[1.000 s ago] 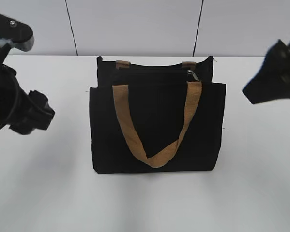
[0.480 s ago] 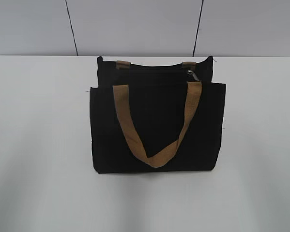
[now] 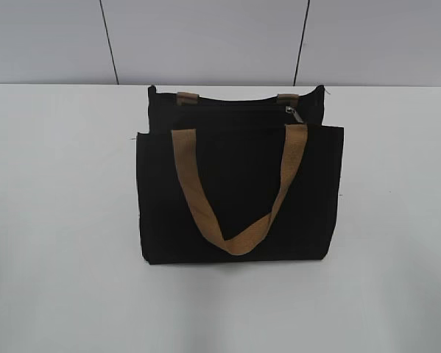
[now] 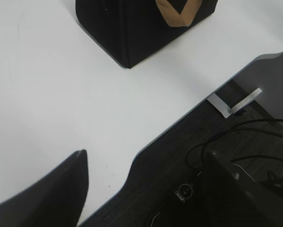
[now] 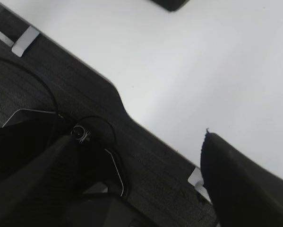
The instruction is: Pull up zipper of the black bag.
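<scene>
The black bag stands upright in the middle of the white table, front pocket panel facing me, one tan strap handle hanging down its front. The small silver zipper pull sits at the right end of the zip line on the top edge. Neither gripper shows in the exterior view. In the left wrist view the bag's lower corner is far off at the top, and my left gripper is open and empty over the table's front edge. My right gripper is open and empty, with only a bag corner at the top.
The white table ends at a curved front edge. Beyond it lie dark floor, black cables and a metal bracket. Grey wall panels stand behind the table.
Both arms, seen at the left and right edges of the exterior view a second ago, have drawn out of that view. The bag has not moved.
</scene>
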Controlling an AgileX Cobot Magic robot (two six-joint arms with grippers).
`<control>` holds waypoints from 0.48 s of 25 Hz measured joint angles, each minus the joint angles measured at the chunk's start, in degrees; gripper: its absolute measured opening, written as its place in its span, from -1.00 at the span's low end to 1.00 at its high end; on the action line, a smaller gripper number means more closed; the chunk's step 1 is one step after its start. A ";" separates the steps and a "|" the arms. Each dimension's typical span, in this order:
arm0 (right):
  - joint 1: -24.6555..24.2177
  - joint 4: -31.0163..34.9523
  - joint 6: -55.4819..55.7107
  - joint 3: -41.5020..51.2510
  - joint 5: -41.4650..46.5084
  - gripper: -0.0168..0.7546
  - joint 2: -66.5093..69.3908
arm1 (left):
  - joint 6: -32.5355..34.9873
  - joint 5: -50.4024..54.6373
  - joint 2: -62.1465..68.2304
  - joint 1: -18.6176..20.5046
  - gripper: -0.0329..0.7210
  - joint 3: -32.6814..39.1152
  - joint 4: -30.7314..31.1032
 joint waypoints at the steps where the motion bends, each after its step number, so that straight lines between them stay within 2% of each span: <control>1: 0.00 -0.06 -0.12 0.57 -0.89 0.65 0.08 | 0.33 0.00 -0.06 0.00 0.59 0.00 -0.14; 6: 0.00 -0.71 -1.03 0.98 -1.76 0.54 0.19 | 0.95 -0.06 -0.06 0.00 0.59 0.00 -0.54; 12: 0.00 -0.48 -1.23 1.05 -1.94 0.50 0.19 | 1.00 -0.06 -0.06 0.00 0.59 0.00 -0.59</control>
